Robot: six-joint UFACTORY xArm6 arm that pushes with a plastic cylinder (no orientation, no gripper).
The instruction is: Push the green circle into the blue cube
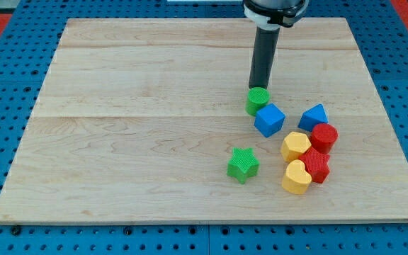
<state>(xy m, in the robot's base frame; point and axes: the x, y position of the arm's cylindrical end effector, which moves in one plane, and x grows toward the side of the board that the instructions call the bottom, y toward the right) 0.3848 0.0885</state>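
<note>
The green circle (257, 99) sits right of the board's middle, touching the upper left of the blue cube (269, 120). My tip (260, 87) stands just above the green circle toward the view's top, at its back edge, apparently in contact with it. The rod rises from there to the view's top edge.
A blue block with a peaked top (314, 116) lies right of the cube. Below it cluster a red block (324, 136), a yellow block (295, 146), another red block (316, 165) and a yellow heart-like block (296, 177). A green star (243, 164) lies lower left. The wooden board (119, 142) rests on blue pegboard.
</note>
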